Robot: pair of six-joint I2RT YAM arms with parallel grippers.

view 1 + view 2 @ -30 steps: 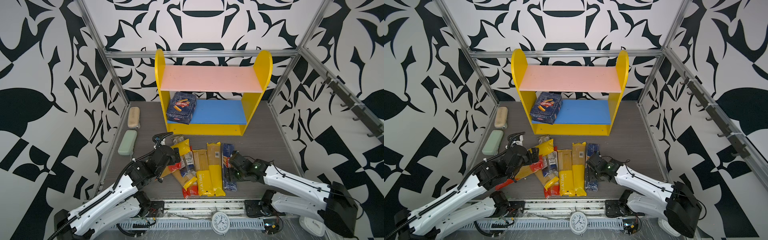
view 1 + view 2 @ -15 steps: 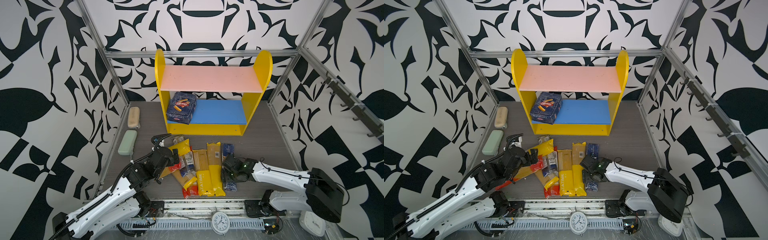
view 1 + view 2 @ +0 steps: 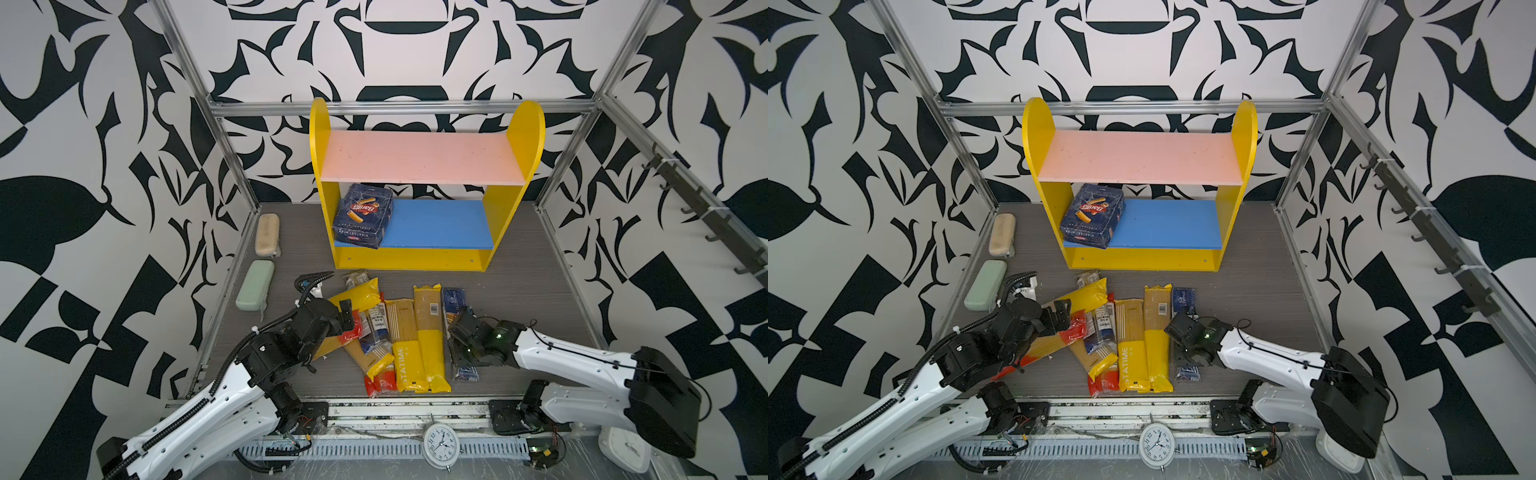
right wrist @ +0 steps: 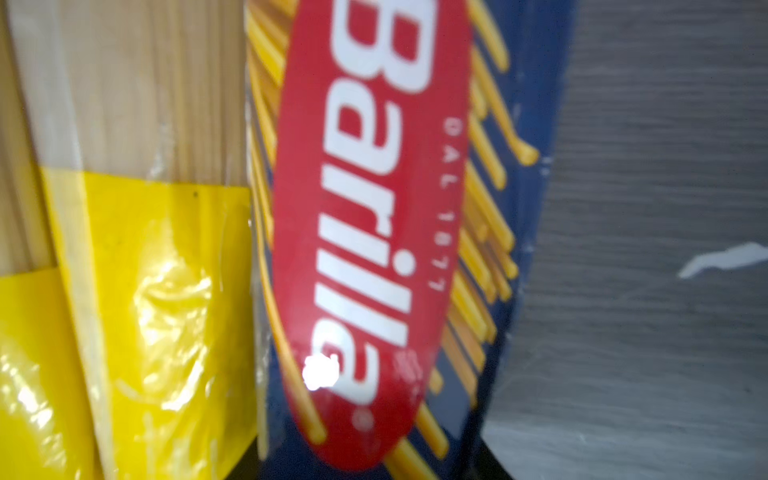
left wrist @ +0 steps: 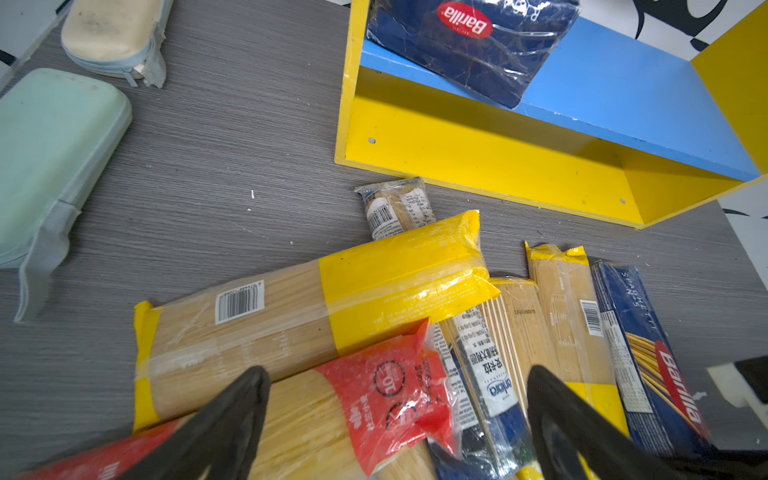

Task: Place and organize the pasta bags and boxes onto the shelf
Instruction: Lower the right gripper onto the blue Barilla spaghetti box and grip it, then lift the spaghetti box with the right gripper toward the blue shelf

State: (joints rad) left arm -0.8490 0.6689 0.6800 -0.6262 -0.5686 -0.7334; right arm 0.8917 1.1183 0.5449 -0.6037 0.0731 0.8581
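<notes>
At the right edge of the bags [image 3: 430,332], the carton [image 3: 454,301] lies flat beneath your right gripper [image 3: 459,347], whose bite I cannot confirm, so clamp squarely across its width mid-length before lifting to the shelf [image 3: 409,259]; your left gripper [image 5: 395,374] gapes over them.

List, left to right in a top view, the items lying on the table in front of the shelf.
Mint-green case → PASTATIME spaghetti bag → barcoded yellow-ended spaghetti bag → narrow Barilla spaghetti box. The crossed bags between are left out: they overlap.
</notes>
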